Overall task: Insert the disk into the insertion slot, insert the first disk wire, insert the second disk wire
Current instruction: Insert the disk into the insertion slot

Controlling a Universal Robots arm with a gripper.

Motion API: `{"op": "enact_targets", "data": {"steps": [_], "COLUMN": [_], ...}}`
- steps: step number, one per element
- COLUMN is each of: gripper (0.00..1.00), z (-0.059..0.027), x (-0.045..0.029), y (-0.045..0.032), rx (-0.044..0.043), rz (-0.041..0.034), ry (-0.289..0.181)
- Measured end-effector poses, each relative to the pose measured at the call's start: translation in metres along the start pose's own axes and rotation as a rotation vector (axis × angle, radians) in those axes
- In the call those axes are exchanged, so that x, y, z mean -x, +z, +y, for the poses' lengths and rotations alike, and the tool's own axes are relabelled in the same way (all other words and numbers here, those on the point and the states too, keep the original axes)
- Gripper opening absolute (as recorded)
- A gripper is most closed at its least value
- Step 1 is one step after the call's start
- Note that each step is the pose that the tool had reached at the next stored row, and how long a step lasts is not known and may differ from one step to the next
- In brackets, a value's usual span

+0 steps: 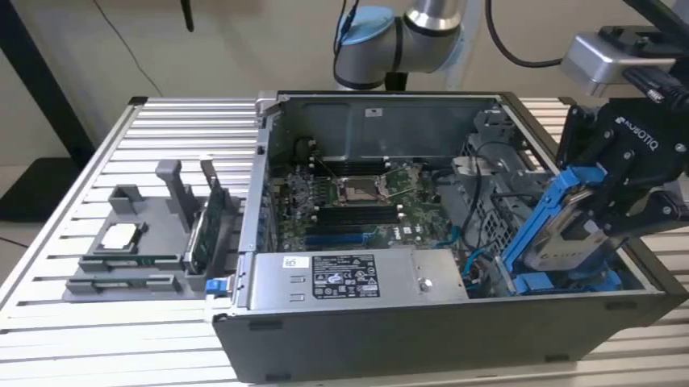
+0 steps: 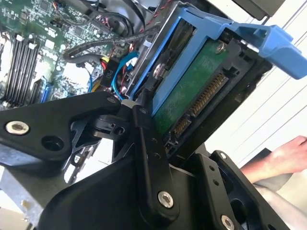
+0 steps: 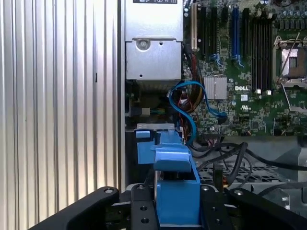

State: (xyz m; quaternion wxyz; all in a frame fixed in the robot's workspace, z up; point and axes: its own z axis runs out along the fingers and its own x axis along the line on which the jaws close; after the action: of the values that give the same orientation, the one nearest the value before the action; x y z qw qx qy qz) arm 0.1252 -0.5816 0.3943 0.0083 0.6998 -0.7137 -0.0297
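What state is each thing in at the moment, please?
computer case: open, side panel off
insertion slot: not yet filled
disk: tilted, lower end in the case, not seated
gripper: shut on the disk

This looks like a robotics lab set up for computer assembly trials. A ribbed aluminium worktop [image 1: 161, 129] carries an open computer case [image 1: 431, 339] with its motherboard [image 1: 356, 197] bare. Beside it, at the exterior view's left, a grey moulded holder [image 1: 135, 214] keeps loose parts in shaped seats. An industrial robot arm [image 1: 415, 32] rises at the far edge. It has a camera [image 1: 603, 56] fixed near its wrist, and its fingers [image 1: 630, 211] are clamped on a blue-framed disk [image 1: 544, 226] over the case. Behind are a plain pale wall [image 1: 237, 48], a black post [image 1: 38, 72] and hanging cables. In the second wrist view a person's hand [image 2: 288, 153] rests nearby.
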Motion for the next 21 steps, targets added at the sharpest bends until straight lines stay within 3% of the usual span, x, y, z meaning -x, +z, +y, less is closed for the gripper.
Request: {"op": "enact_targets", "data": {"steps": [8, 9, 10, 11, 18, 21], "gripper": [0.34, 0.4, 0.4, 0.47, 0.47, 0.47], "z": [0.0001, 0.0001, 0.0002, 0.0002, 0.0015, 0.0043], "x": [-0.0001, -0.0001, 0.0, 0.0, 0.0008, 0.0055], "y": [0.0022, 0.0016, 0.0003, -0.0018, -0.0249, -0.0246], "rx": [0.0007, 0.0008, 0.0011, 0.0017, 0.0066, 0.0067], "rz": [-0.0001, -0.0002, -0.0003, -0.0004, 0.0001, -0.0032], "ry": [0.0, 0.0, 0.0, 0.0, 0.0, 0.0]}}
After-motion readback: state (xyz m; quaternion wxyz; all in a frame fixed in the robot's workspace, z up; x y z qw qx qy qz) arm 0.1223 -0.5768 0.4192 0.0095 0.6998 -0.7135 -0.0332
